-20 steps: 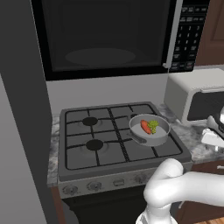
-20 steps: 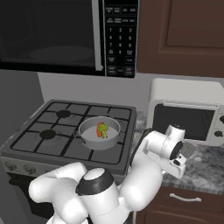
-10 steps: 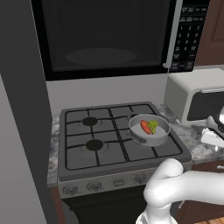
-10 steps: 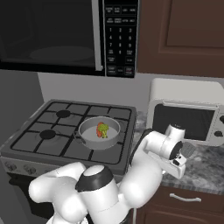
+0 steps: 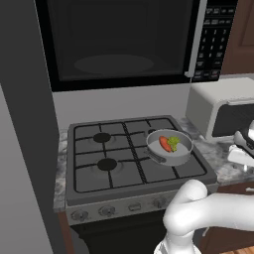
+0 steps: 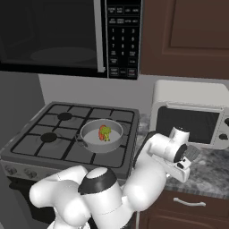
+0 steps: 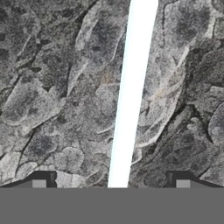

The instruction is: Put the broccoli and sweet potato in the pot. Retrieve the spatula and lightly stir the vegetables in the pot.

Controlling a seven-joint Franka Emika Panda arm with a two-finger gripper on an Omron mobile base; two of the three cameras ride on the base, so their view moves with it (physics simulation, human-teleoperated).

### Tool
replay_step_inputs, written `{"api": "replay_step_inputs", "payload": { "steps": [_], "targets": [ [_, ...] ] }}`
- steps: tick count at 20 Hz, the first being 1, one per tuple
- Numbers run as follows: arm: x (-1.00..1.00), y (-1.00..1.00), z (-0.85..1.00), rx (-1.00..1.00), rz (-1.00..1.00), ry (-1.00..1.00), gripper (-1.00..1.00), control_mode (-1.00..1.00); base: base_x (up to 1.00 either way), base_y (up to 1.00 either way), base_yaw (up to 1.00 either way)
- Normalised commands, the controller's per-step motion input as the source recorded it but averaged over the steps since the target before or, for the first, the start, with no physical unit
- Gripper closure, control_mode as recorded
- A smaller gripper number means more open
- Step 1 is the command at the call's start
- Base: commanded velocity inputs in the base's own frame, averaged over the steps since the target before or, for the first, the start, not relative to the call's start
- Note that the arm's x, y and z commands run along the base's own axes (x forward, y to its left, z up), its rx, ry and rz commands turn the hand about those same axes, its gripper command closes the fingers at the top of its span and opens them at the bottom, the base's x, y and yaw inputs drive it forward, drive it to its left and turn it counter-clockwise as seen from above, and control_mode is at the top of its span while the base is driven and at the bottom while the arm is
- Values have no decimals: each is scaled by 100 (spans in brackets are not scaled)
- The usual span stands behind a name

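Fingers [image 7: 110, 183] standing wide apart, gripping nothing | spatula [image 7: 131, 94] lying on stone bench [image 7: 57, 87] between them | broccoli [image 6: 106, 131], sweet potato [image 6: 102, 137] sitting in pot [image 6: 101, 136], side by side.

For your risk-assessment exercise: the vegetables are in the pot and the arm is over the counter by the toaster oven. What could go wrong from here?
1. The open end effector straddles a thin white handle, probably the spatula's, flat on the marble counter; closing too high could miss it.
2. The broccoli and sweet potato sit in a shallow pot; stirring hard could flick them out.
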Motion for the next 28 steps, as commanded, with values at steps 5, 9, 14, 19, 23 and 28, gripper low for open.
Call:
{"api": "replay_step_inputs", "payload": {
  "steps": [5,9,14,19,23,28],
  "targets": [
    [0,0,-16,0,0,0,-100,-100,0,0,0],
    [0,0,-11,0,0,0,-100,-100,0,0,0],
    [0,0,0,0,0,0,100,-100,0,0,0],
    [0,0,0,0,0,0,100,-100,0,0,0],
    [0,0,0,0,0,0,100,-100,0,0,0],
    [-2,0,0,0,0,0,100,-100,0,0,0]
  ]
}}
